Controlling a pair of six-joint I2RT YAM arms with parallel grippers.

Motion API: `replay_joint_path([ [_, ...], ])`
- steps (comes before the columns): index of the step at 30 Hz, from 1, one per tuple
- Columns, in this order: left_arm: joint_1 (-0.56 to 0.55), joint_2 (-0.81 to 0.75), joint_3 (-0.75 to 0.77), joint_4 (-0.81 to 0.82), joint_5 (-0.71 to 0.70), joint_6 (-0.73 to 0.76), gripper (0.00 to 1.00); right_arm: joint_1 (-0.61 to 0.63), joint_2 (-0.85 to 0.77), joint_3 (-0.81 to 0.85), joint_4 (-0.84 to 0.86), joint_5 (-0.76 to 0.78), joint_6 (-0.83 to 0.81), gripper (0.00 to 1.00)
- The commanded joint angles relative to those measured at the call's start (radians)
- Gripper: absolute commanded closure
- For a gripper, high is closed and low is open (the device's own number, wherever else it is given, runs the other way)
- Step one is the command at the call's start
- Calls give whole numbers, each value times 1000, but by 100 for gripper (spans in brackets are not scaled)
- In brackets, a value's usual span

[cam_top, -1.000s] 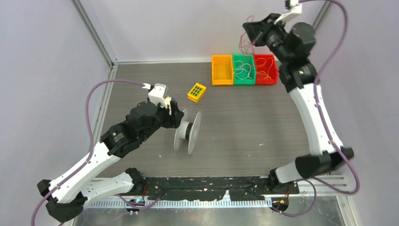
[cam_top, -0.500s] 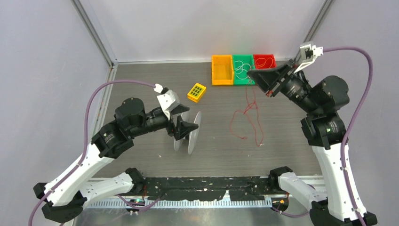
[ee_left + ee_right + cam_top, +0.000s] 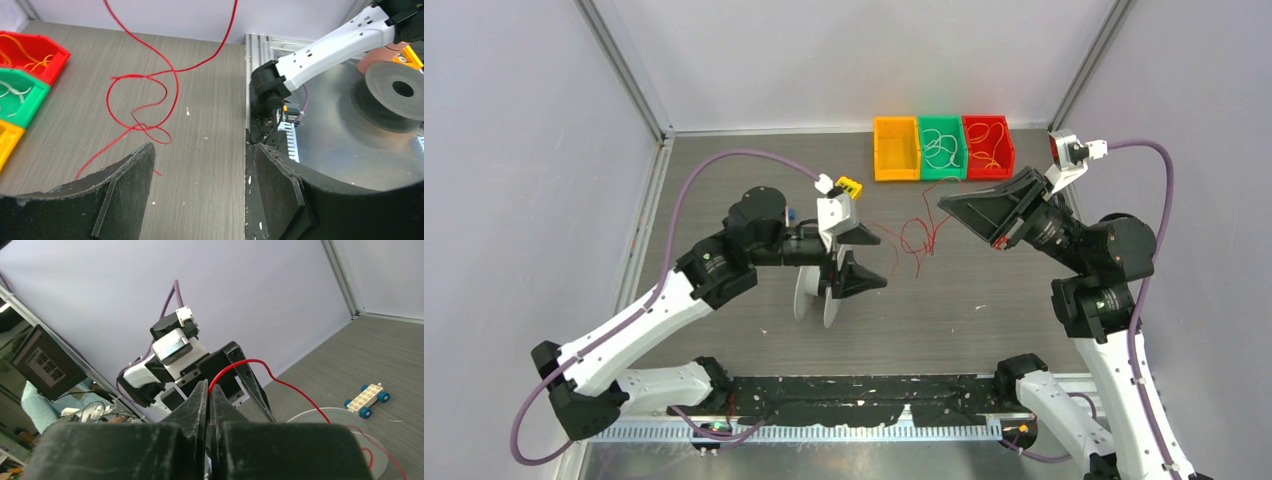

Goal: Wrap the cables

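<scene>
The cable is a thin red wire (image 3: 912, 232) hanging in loose loops between the two grippers. My right gripper (image 3: 944, 205) is shut on it partway along; in the right wrist view the wire (image 3: 240, 362) comes out from between the closed fingertips of this gripper (image 3: 207, 387). My left gripper (image 3: 879, 262) is open and empty above the pale spool (image 3: 829, 310), pointing toward the wire. In the left wrist view the looped wire (image 3: 150, 95) hangs ahead of the open left gripper (image 3: 202, 150), apart from both fingers.
An orange bin (image 3: 896, 148), a green bin (image 3: 941, 148) and a red bin (image 3: 987, 146) with thin wires stand at the back. A yellow block with holes lies behind the left wrist; a cream toy car with blue wheels shows in the right wrist view (image 3: 367, 397).
My right arm swung down from over the bins toward the centre, carrying the wire. My left arm lifted off the spool and turned right toward the wire, jaws open.
</scene>
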Motion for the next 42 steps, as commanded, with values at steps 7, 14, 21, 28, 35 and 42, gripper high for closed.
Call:
replay_joint_path([
  [7, -149, 107, 36, 213, -26, 74, 26, 1, -42, -35, 178, 58, 186, 95],
  [14, -215, 217, 54, 316, -130, 72, 33, 1, -71, -97, 229, 117, 253, 95],
  [21, -219, 271, 37, 454, -157, 27, 53, 1, -89, -138, 247, 163, 272, 95],
  [28, -220, 223, -3, 379, -232, 23, 100, 1, -86, -108, 133, 208, 160, 95],
  [35, -212, 74, -95, 195, -577, 48, 100, 1, -54, 133, -337, 605, -431, 94],
  [42, -185, -3, -51, 49, -653, 25, 100, 1, -36, 145, -407, 632, -708, 95],
])
